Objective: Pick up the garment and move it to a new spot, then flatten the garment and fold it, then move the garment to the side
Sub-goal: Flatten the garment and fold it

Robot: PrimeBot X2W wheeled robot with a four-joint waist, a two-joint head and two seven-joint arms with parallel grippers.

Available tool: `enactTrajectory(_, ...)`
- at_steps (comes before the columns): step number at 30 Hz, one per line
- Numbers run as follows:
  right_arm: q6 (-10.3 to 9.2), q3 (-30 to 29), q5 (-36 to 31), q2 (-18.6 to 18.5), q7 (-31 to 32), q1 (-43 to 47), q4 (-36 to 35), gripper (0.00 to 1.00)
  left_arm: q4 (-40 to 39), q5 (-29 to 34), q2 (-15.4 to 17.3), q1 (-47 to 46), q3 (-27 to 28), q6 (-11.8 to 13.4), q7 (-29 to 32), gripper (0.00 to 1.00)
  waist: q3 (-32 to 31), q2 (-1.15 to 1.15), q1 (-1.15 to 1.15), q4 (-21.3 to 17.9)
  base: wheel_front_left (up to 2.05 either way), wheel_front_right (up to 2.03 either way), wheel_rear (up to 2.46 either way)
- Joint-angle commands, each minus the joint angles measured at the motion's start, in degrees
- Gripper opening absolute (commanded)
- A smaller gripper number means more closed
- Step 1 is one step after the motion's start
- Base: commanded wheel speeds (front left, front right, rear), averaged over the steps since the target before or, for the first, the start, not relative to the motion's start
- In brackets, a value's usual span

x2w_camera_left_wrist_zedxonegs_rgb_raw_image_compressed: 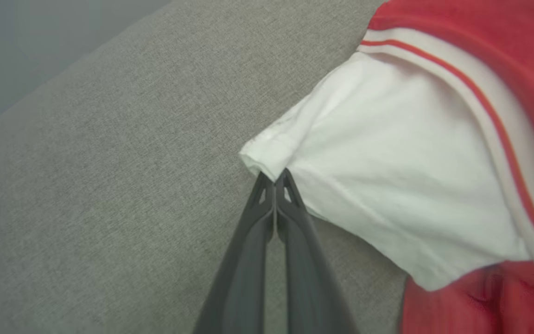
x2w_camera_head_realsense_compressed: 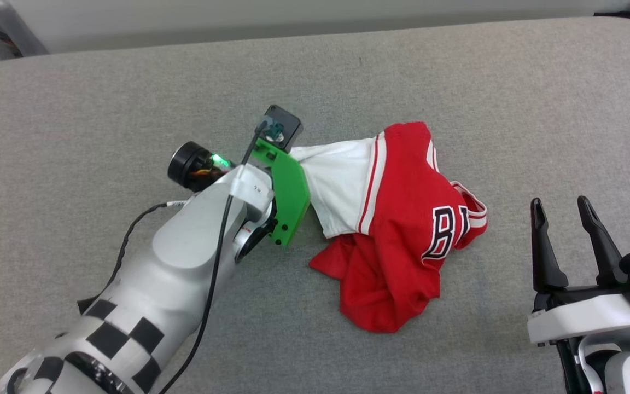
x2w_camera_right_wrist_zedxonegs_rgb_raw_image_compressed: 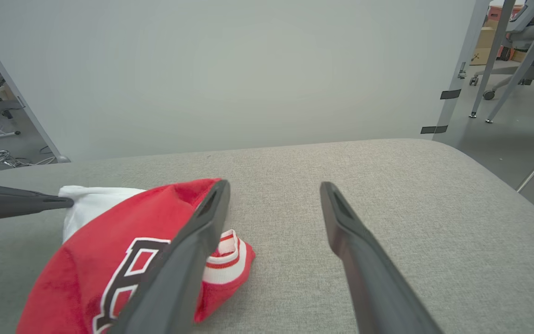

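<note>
- since the left hand (x2w_camera_left_wrist_zedxonegs_rgb_raw_image_compressed: 275, 178) is shut, its two fingertips pinched on the hem of the white sleeve (x2w_camera_left_wrist_zedxonegs_rgb_raw_image_compressed: 387, 176), the step in hand looks to be the lift that begins the move to a new spot.
- the bite sits at the very corner of the cuff and looks shallow, so i would raise it slowly and straight up, watching that the hem does not slip out from between the tips.
- the garment (x2w_camera_head_realsense_compressed: 397, 230) lies crumpled near the middle of the tabletop (x2w_camera_head_realsense_compressed: 129, 98), a little toward its right edge, with the red body bunched on the side toward the near edge. lift until that bulk hangs free before carrying it sideways, or it may drag and twist.
- the right hand (x2w_camera_head_realsense_compressed: 560, 201) is open and holds nothing, near the garment on the side of the right edge. it is well placed to take a second hold on the red cloth if the sleeve pinch proves weak.
</note>
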Motion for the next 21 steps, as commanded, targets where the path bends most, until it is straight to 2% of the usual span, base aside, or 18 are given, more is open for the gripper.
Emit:
enactTrajectory(1,-0.06,-0.27,-0.39,0.06,0.25,0.64,-0.45,1.0,-0.88,-0.55,1.53,2.17,0.7,0.86,-1.1,0.0,-2.91,0.0,0.0,1.98,0.0,0.0,0.0)
enactTrajectory(2,-0.06,-0.47,-0.43,0.07,0.37,0.95,-0.57,1.0,-1.68,-0.85,2.27,3.23,1.04,1.27,-1.58,0.0,-3.58,0.0,0.0,2.28,0.0,0.0,0.0)
enactTrajectory(3,-0.06,-1.08,-0.58,0.08,0.96,2.17,-1.14,1.0,-5.5,-1.61,5.59,7.17,2.32,3.33,-3.33,0.0,-5.34,0.0,0.0,3.23,0.0,0.0,0.0)
enactTrajectory(8,-0.06,-1.86,-0.49,0.09,1.62,3.85,-1.91,1.0,-13.79,-3.15,11.62,14.62,4.27,7.5,-3.62,0.0,-7.4,0.0,0.0,4.68,0.0,0.0,0.0)
enactTrajectory(11,-0.06,-2.03,-0.44,0.09,1.92,4.5,-2.24,1.0,-20.02,-4.7,15.82,19.7,6.15,11.09,-2.74,0.0,-8.29,0.0,0.0,5.41,0.0,0.0,0.0)
enactTrajectory(16,-0.06,-2.26,-0.38,0.1,2.36,5.54,-2.76,1.0,-30.05,-8.1,22.36,29.08,10.5,18.52,-1.75,0.0,-9.31,0.0,0.0,6.09,0.0,0.0,0.0)
enactTrajectory(17,-0.06,-2.29,-0.32,0.1,2.55,5.77,-3.04,1.0,-33.23,-9.61,24.8,33.26,12.4,21.64,-1.62,0.0,-9.44,0.0,0.0,6.12,0.0,0.0,0.0)
enactTrajectory(21,-0.06,-2.4,-0.35,0.1,2.95,5.84,-3.45,1.0,-37.12,-12.75,26.93,40.13,15.26,25.8,-2.06,0.0,-9.47,0.0,0.0,5.91,0.0,0.0,0.0)
